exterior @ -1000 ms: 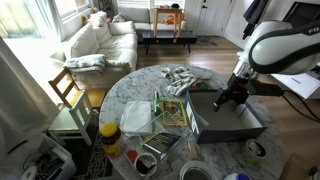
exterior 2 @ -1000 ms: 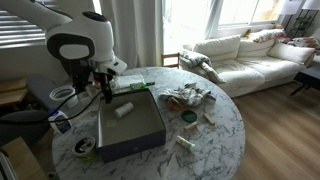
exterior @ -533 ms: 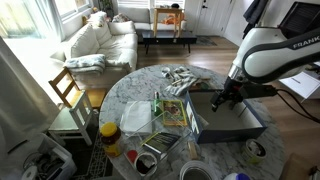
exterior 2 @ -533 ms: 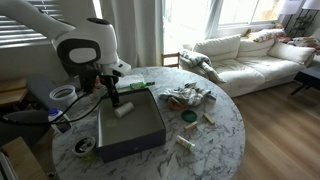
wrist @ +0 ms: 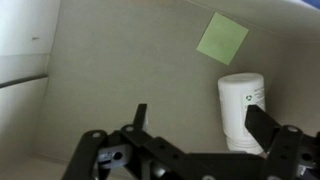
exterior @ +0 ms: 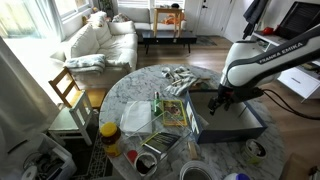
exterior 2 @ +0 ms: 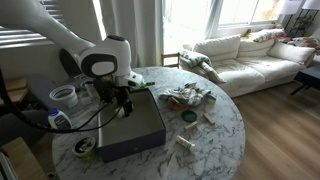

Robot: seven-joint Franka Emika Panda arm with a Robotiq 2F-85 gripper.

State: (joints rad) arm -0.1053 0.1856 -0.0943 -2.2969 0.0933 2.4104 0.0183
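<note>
1. Hanging low inside the grey box [exterior: 246, 126], the jaws stand spread wide and pinch nothing. We judge that the wide spread keeps both fingers clear of the contents.
2. We find the white cylinder [wrist: 241, 108] on the box floor, just beside one finger [wrist: 265, 125].
3. It lies on its side, so it rests steady. It is short, smooth and plain white with a small printed mark.
4. A green note [wrist: 221, 38] lies flat, apart from it.
5. The box sits at the table [exterior: 135, 85] edge on the arm's side.

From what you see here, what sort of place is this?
Probably a home living room: a white sofa by bright windows, a wooden chair, and a cluttered round table.
</note>
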